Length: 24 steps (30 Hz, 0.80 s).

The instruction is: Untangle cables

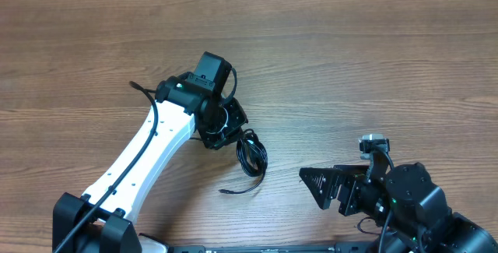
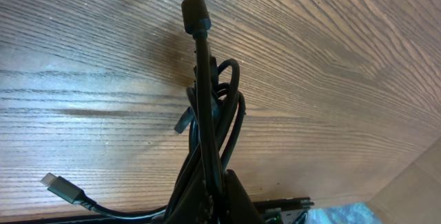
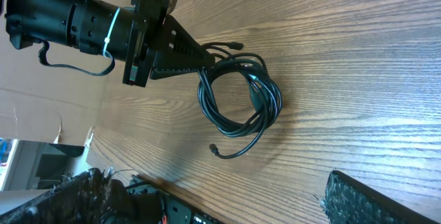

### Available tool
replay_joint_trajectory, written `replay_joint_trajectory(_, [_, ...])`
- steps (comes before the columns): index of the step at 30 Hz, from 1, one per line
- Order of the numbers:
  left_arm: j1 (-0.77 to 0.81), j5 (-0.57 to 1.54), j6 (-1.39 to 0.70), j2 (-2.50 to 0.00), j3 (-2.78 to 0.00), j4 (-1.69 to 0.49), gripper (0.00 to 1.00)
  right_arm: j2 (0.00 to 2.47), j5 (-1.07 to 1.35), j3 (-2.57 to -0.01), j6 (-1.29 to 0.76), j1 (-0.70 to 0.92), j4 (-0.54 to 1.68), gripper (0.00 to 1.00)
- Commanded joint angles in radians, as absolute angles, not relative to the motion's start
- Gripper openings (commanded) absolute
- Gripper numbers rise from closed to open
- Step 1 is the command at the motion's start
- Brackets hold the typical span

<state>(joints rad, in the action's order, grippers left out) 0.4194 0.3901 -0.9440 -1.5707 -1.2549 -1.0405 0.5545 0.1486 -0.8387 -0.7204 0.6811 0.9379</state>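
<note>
- Brown wood-grain desk [image 1: 373,66] fills every view, bare apart from the arms and one small black bundle.
- The cables [image 1: 250,153] hang over the middle of the desk as a tight coil of thin black loops that overlap and cross each other.
- Whether the whole coil is clear of the wood or its lower side still touches, I cannot tell.
- One loose end [image 1: 226,193] trails out of the coil toward the near edge of the desk and finishes in a small dark tip.
- The left claw [image 3: 205,60] is at the coil's far-left side, touching it. Its tapered black fingers are pressed together on several strands, pinching the cables.
- In the left wrist view the pinched strands run out from between the fingers in one bunch, and one of them ends in a black plug [image 2: 195,14] at the top of the bunch.
- A silvery plug [image 2: 55,185] hangs above the wood to the left of that bunch, its thin lead curving back toward the fingers.
- The white left arm [image 1: 140,156] slants away from the coil toward the near-left corner, with a thicker black wire along its back.
- The right claw [image 1: 315,188] sits well apart from the coil, to its right and nearer the edge — fingers spread wide, nothing between them, tips pointing back toward the cables.
</note>
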Motion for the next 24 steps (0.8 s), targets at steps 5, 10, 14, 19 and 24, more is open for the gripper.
replay_joint_trajectory(5, [0.421,0.353,-0.942,-1.549,-1.276,-1.041,0.04,0.551,0.135,-0.846,-0.709,0.678,0.938,1.0])
replay_joint_trajectory(10, [0.421,0.347,-0.934,-1.549,-1.276,-1.05,0.04,0.551,0.135,-0.846,-0.709,0.679,0.938,1.0])
replay_joint_trajectory(14, [0.421,0.347,-0.934,-1.549,-1.276,-1.07,0.07,0.551,0.135,-0.846,-0.709,0.679,0.938,1.0])
replay_joint_trajectory(19, [0.421,0.347,-0.92,-1.549,-1.276,-1.118,0.04,0.551,0.135,-0.846,-0.709,0.679,0.938,1.0])
replay_joint_trajectory(24, [0.421,0.347,-0.92,-1.549,-1.276,-1.148,0.04,0.551,0.135,-0.846,-0.709,0.679,0.938,1.0])
